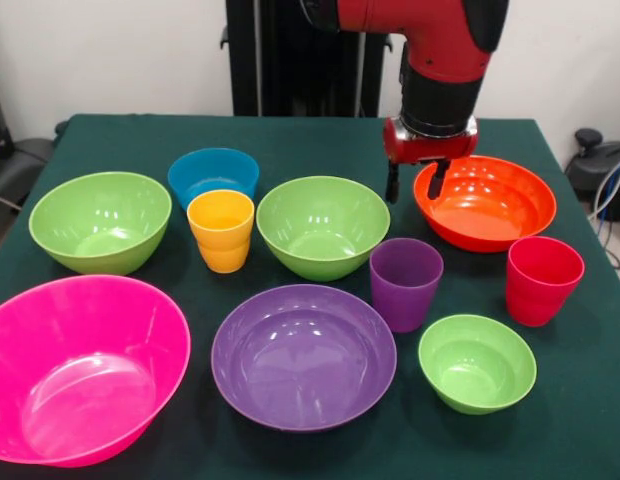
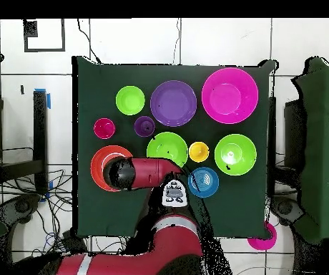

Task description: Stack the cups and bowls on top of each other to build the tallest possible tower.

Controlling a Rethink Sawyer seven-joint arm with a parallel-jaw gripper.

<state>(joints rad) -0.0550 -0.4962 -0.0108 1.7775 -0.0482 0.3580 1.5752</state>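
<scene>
So far nothing is stacked: every cup and bowl stands apart and upright, mouth up, on the green table (image 1: 290, 140). In the front view the gripper (image 1: 414, 181) hangs from the red arm at upper right, its two dark fingers fully spread and holding nothing, just above the left rim of the orange-red bowl (image 1: 485, 202). Below it, right of centre, stands the purple cup (image 1: 405, 283), with the red cup (image 1: 543, 280) at the right edge and the yellow-orange cup (image 1: 221, 230) left of centre, just in front of the blue bowl (image 1: 213, 174). Lime green bowls sit at mid-left (image 1: 100, 221), centre (image 1: 322, 226) and lower right (image 1: 477, 362); the wide purple bowl (image 1: 304, 356) lies at bottom centre and the hot pink bowl (image 1: 80, 368) at lower left. From overhead the arm covers much of the orange-red bowl (image 2: 99, 172). All these pieces look like thin, glossy, rigid plastic, so they are probably light, slick and unlikely to break. A cup is likely best pinched across its wall, one finger inside the rim and one outside; the bowls look too wide to span, so a rim pinch seems the only hold, and a bowl held so may well tilt or slip.
</scene>
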